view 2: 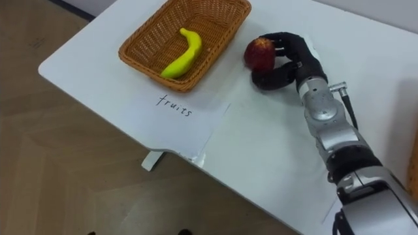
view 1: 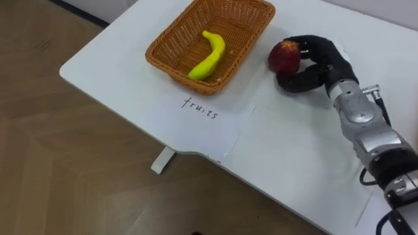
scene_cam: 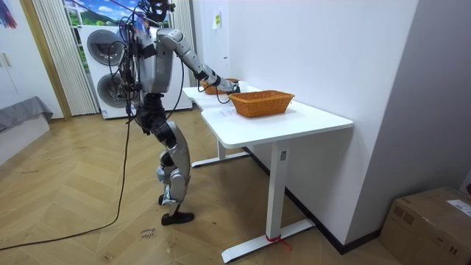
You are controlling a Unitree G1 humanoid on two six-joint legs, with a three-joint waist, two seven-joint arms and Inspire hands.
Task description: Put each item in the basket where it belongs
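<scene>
Red apple (view 1: pixel 284 56): held in the right hand (view 1: pixel 321 62), dark fingers and thumb curled closely round it, just beside the right-hand rim of the wicker basket (view 1: pixel 159 56) and outside it. Whether the apple touches the counter (view 1: pixel 294 153) cannot be determined. Basket contents: one yellow banana (view 1: pixel 209 55), lying lengthwise on the basket floor. The basket stands near the counter's far-left corner, roughly parallel to the edges. A white sheet of paper (view 1: pixel 196 124) bearing handwriting lies flat just beside the basket, on the side towards the near edge and reaching that edge. In the room view the robot stands at one end of the white counter, right arm stretched over it; a second wicker basket (scene_cam: pixel 261 103) stands further along the same counter.
</scene>
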